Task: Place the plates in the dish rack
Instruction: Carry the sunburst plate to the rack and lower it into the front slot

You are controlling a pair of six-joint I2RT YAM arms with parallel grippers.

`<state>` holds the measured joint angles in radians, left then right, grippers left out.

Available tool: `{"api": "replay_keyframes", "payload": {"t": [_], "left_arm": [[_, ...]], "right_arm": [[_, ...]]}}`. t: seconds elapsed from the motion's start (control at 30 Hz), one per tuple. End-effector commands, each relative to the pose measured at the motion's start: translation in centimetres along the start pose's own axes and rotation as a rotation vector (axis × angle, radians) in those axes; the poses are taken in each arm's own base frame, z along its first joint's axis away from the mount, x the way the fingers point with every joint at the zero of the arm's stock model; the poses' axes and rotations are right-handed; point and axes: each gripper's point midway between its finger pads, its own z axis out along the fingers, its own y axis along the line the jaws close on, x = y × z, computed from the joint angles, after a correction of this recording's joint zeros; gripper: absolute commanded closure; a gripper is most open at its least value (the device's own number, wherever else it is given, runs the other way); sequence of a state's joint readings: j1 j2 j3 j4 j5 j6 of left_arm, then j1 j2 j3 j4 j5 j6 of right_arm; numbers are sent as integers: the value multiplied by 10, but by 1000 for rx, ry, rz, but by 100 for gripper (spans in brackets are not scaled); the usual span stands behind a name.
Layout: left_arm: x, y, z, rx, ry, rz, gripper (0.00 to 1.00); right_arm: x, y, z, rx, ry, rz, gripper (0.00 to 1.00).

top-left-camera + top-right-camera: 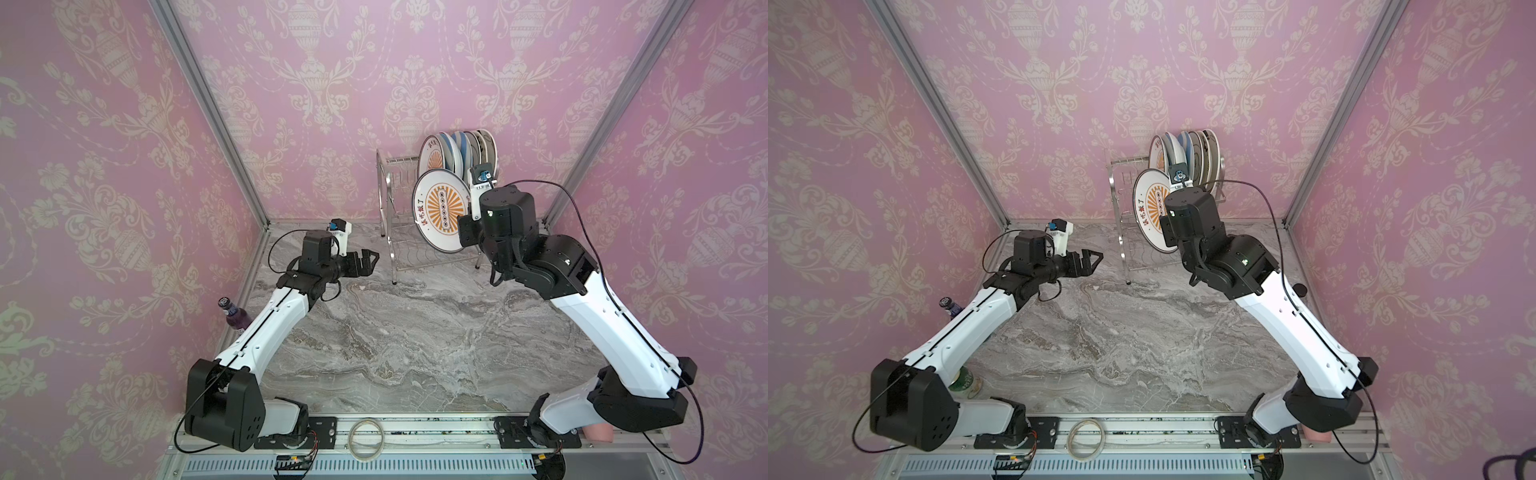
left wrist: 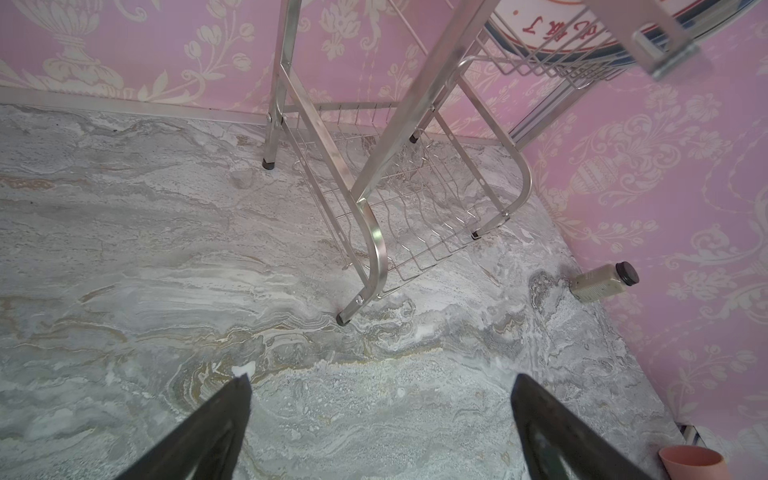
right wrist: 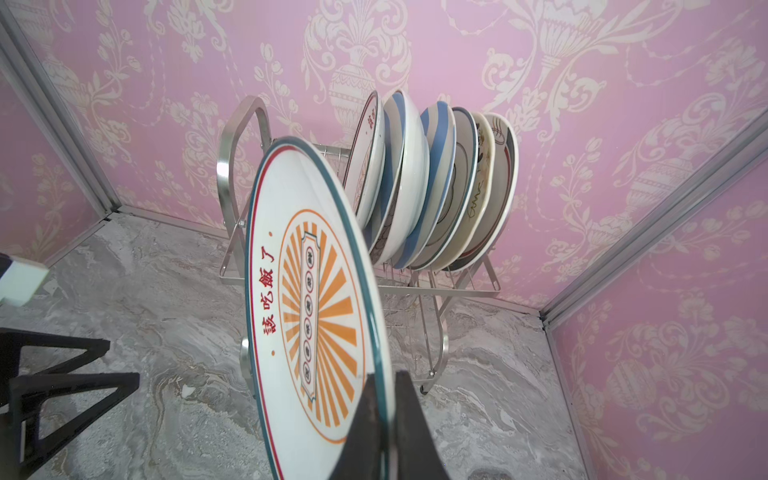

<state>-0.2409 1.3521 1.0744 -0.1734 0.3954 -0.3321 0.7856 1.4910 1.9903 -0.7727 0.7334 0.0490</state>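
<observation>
The dish rack (image 1: pixel 382 195) (image 1: pixel 1114 199) (image 2: pixel 419 104) (image 3: pixel 226 166) stands at the back of the marble table. Several plates (image 1: pixel 457 149) (image 1: pixel 1187 153) (image 3: pixel 415 187) stand on edge in its upper tier, toward the right end. My right gripper (image 3: pixel 384 382) is shut on the rim of an orange sunburst plate (image 1: pixel 440 208) (image 1: pixel 1150 212) (image 3: pixel 307 291), held upright just in front of that row. My left gripper (image 1: pixel 370 259) (image 1: pixel 1094 257) (image 2: pixel 382 378) hangs open and empty over the table, left of the rack.
A purple bottle (image 1: pixel 232 311) (image 1: pixel 951 305) stands by the left wall and a green can (image 1: pixel 965 380) sits under the left arm. A small beige bottle (image 2: pixel 602 280) stands by the right wall. A pink cup (image 1: pixel 598 432) (image 2: pixel 692 461) stands at the front right.
</observation>
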Motion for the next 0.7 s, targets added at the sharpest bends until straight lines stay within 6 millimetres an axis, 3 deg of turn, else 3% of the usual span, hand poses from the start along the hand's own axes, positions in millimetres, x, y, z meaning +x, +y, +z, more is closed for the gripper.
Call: {"api": "replay_keyframes", "payload": {"t": [0.0, 0.13, 0.47, 0.67], "left_arm": [[10, -12, -4, 49, 32, -23, 1], [18, -16, -6, 71, 57, -40, 1], [27, -17, -5, 88, 72, -51, 1], [24, -21, -3, 114, 75, -26, 1]], "right_arm": [[-43, -14, -1, 94, -141, 77, 100], [-62, -10, 14, 202, -196, 45, 100], [-104, 8, 41, 284, -308, 25, 100], [-108, 14, 67, 351, -311, 3, 100]]}}
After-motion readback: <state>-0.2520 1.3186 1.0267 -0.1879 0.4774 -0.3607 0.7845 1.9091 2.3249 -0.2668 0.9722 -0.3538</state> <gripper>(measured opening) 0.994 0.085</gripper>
